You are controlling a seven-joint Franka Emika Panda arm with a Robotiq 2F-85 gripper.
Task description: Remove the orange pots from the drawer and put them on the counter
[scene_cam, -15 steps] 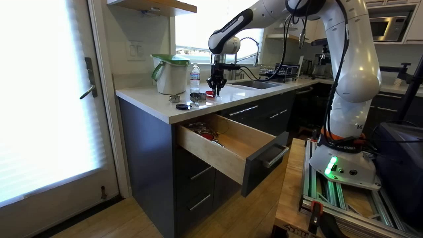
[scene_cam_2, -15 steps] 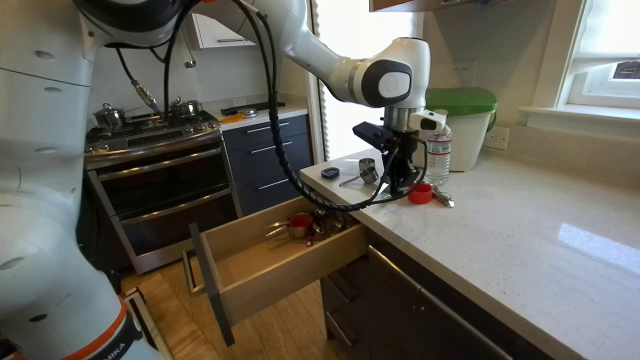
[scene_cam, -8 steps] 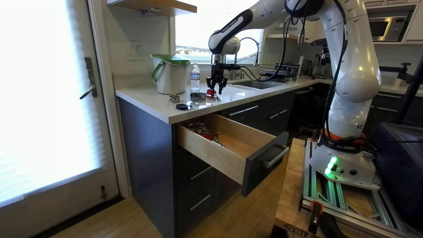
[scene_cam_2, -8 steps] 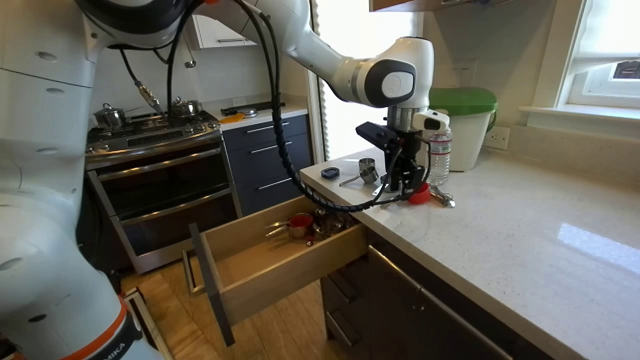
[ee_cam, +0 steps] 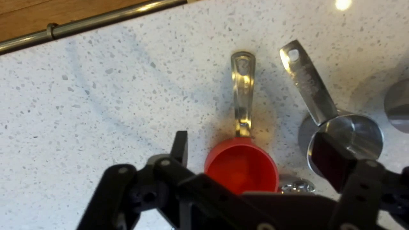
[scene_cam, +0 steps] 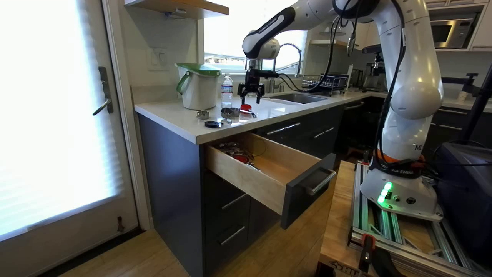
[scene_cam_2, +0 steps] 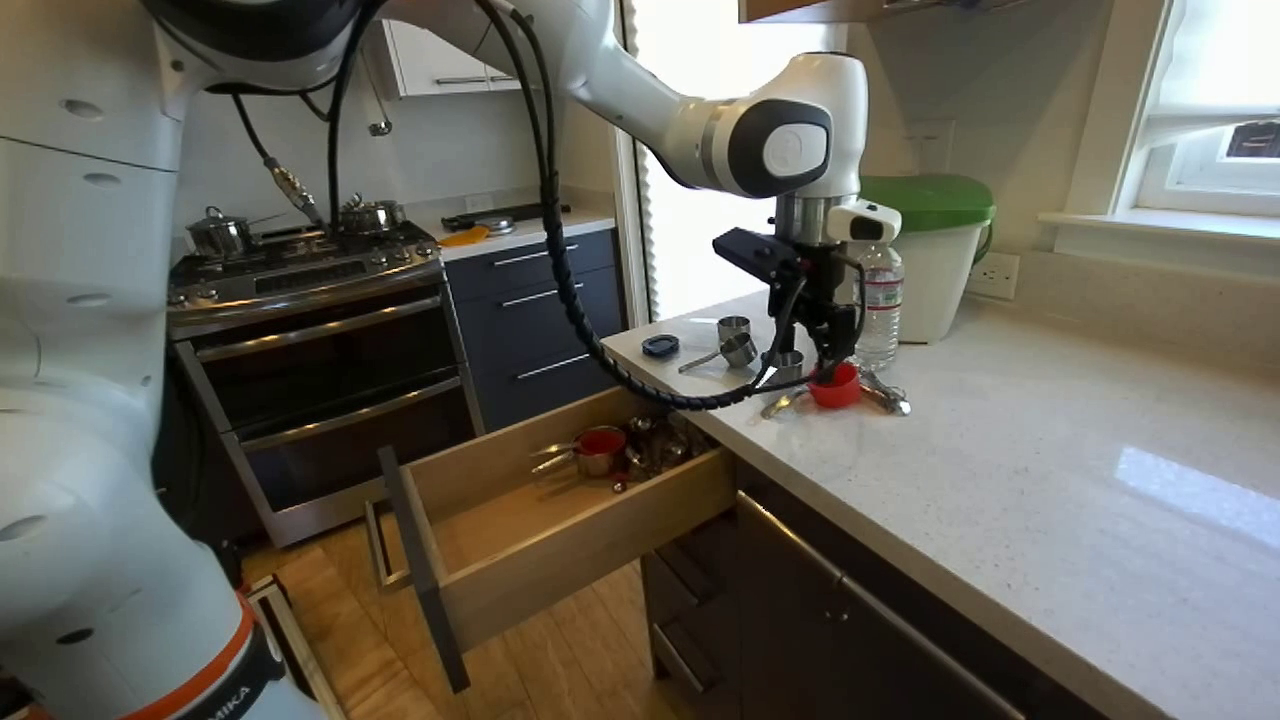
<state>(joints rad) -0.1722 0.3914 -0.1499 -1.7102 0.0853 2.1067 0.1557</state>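
In an exterior view, far left of the red cup [scene_cam_2: 836, 388] and lower, the pulled-out drawer [scene_cam_2: 590, 553] holds another cup [scene_cam_2: 602, 452], red inside. Next, left of the red cup on the desk [scene_cam_2: 1000, 480], come a black lid [scene_cam_2: 661, 346] and metal cups [scene_cam_2: 739, 352]. Just above the red cup is the tool [scene_cam: 250, 102], fingers [ee_cam: 181, 147] apart; whether one touches it I cannot tell. Behind it and rightward: a bottle [scene_cam_2: 879, 330], then a bucket [scene_cam_2: 940, 285]. Only the wrist view shows the hole in the red cup's handle [ee_cam: 243, 99]; only the exterior ones show drawer, bottle and bucket.
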